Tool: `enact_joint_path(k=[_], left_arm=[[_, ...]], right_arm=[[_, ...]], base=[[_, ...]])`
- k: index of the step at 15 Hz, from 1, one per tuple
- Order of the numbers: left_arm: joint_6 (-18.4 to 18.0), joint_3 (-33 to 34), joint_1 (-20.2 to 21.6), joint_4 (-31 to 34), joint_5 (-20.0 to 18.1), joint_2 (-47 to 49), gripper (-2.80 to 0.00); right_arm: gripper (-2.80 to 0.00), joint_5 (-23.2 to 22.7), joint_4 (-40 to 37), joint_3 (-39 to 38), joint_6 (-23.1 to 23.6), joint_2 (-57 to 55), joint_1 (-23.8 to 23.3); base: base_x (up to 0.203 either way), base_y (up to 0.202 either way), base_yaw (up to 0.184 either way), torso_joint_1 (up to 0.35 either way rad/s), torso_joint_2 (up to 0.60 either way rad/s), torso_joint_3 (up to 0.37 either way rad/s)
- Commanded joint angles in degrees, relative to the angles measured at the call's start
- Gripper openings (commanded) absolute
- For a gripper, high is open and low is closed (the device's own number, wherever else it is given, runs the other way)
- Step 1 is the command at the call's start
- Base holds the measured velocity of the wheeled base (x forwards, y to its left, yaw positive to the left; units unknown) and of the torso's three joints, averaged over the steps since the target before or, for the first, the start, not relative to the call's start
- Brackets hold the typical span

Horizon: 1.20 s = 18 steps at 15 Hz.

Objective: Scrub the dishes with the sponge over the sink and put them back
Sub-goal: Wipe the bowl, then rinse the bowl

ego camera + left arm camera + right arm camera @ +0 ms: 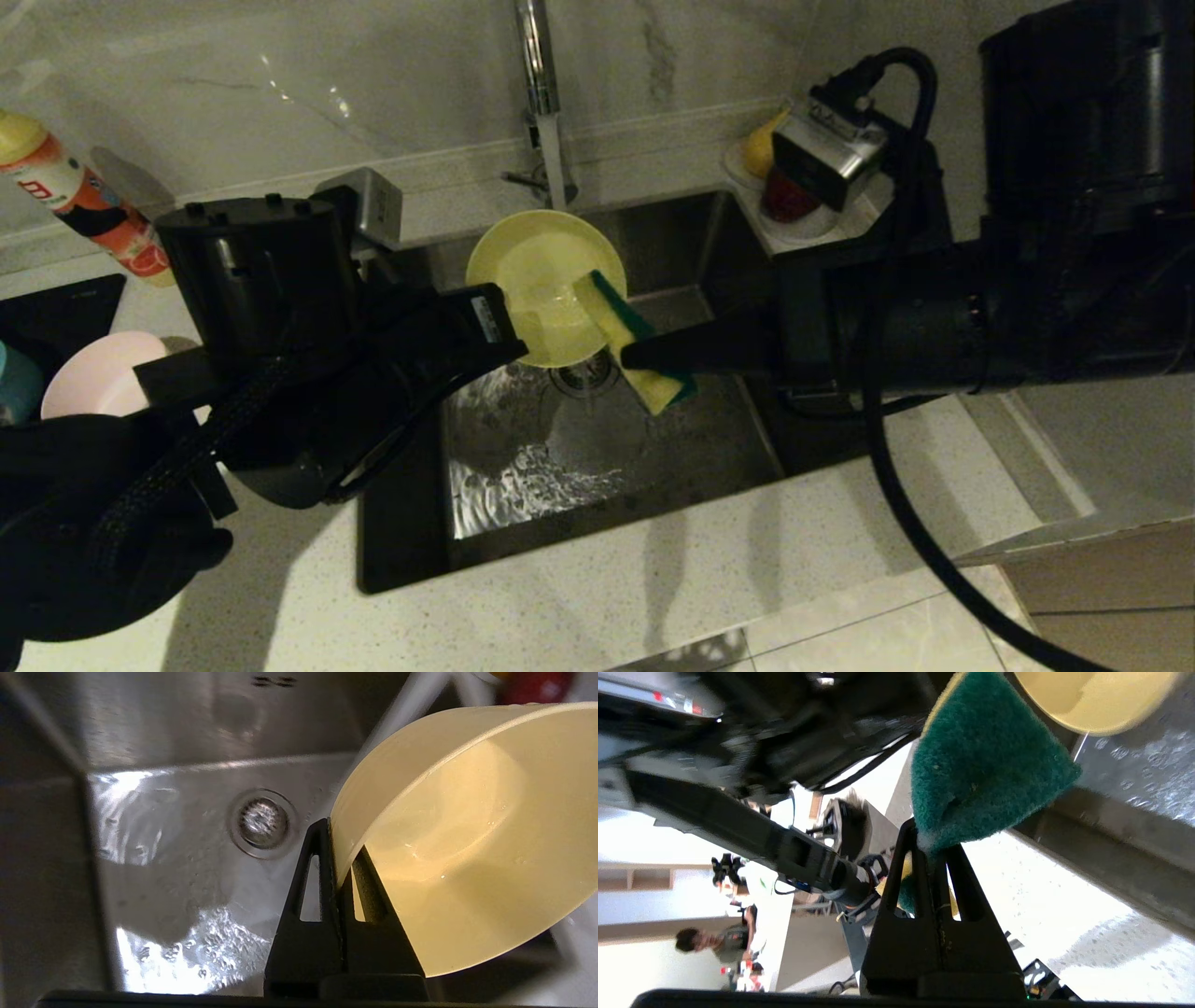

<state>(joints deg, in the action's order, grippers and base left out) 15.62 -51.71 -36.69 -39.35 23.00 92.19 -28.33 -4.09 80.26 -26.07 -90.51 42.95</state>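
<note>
My left gripper (pixel 509 341) is shut on the rim of the yellow bowl (pixel 537 275), which hangs tilted over the sink (pixel 523 476) with its hollow facing outward. One finger pinches the bowl (pixel 467 835) outside its wall and the other inside, where the left gripper (pixel 338 851) grips. My right gripper (pixel 635 355) is shut on the sponge (pixel 635 341); its yellow foam is held clear of the bowl's lower right rim. The sponge's green face (pixel 976 760) fills the right wrist view above the right gripper (pixel 931 847). A pink bowl (pixel 98 373) sits on the left counter.
The chrome tap (pixel 541 103) rises behind the sink, above the drain strainer (pixel 261 822). A white dish with fruit (pixel 780 201) stands at the sink's back right corner. A bottle (pixel 75 196) stands at the far left. The sink floor is wet.
</note>
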Motion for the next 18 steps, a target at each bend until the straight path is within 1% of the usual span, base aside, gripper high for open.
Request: enact_joint_path(k=[1, 3, 4, 5, 6, 8, 10, 12, 13, 15, 16, 18], left_arm=[[0.1, -0.8, 1.6, 1.9, 0.1, 1.2, -2.80], [1.5, -1.9, 2.6, 8.0, 0.0, 1.2, -2.80], [3.0, -3.3, 3.2, 13.1, -0.1, 1.4, -2.80], [5.3, -5.9, 4.3, 18.5, -0.5, 2.1, -2.80], [8.2, -9.3, 5.9, 23.6, -1.4, 3.5, -2.80], [13.0, -14.7, 9.1, 31.1, -5.4, 7.1, -2.80], [16.0, -19.8, 10.6, 36.5, -9.7, 9.8, -2.80], [18.3, -26.3, 10.9, 42.9, -11.1, 12.1, -2.80], [20.1, -30.6, 11.0, 46.2, -11.7, 13.5, -2.80], [23.5, -38.0, 11.1, 52.1, -14.7, 16.7, -2.80], [24.9, -41.0, 11.1, 54.3, -16.1, 18.5, -2.80], [26.4, -44.2, 11.1, 55.9, -17.2, 21.5, -2.80]], right_arm=[[-2.80, -0.2, -0.3, -0.1, -0.2, 5.8, -0.7], [-2.80, -0.2, -2.5, 0.5, -0.1, 9.2, -1.2], [-2.80, -0.1, -4.0, 1.1, 0.0, 10.1, -2.3], [-2.80, -0.2, -4.2, 1.0, -0.1, 10.3, -3.2], [-2.80, -0.4, -4.3, 0.3, -0.2, 10.6, -5.5], [-2.80, -0.7, -4.0, -2.6, -0.3, 11.4, -7.3], [-2.80, -0.8, -3.8, -5.0, -0.3, 12.3, -8.2], [-2.80, -0.8, -3.7, -6.8, -0.2, 13.5, -8.6], [-2.80, -0.8, -3.7, -7.9, -0.2, 14.6, -8.6], [-2.80, -0.8, -3.7, -10.0, -0.2, 15.8, -8.6], [-2.80, -0.8, -3.7, -10.7, -0.2, 15.9, -8.7], [-2.80, -0.8, -3.6, -12.2, -0.2, 16.6, -8.7]], base=[[0.000, 0.000, 0.000, 0.000, 0.00, 0.000], [0.000, 0.000, 0.000, 0.000, 0.00, 0.000], [0.000, 0.000, 0.000, 0.000, 0.00, 0.000], [0.000, 0.000, 0.000, 0.000, 0.00, 0.000], [0.000, 0.000, 0.000, 0.000, 0.00, 0.000], [0.000, 0.000, 0.000, 0.000, 0.00, 0.000], [0.000, 0.000, 0.000, 0.000, 0.00, 0.000], [0.000, 0.000, 0.000, 0.000, 0.00, 0.000], [0.000, 0.000, 0.000, 0.000, 0.00, 0.000], [0.000, 0.000, 0.000, 0.000, 0.00, 0.000], [0.000, 0.000, 0.000, 0.000, 0.00, 0.000], [0.000, 0.000, 0.000, 0.000, 0.00, 0.000]])
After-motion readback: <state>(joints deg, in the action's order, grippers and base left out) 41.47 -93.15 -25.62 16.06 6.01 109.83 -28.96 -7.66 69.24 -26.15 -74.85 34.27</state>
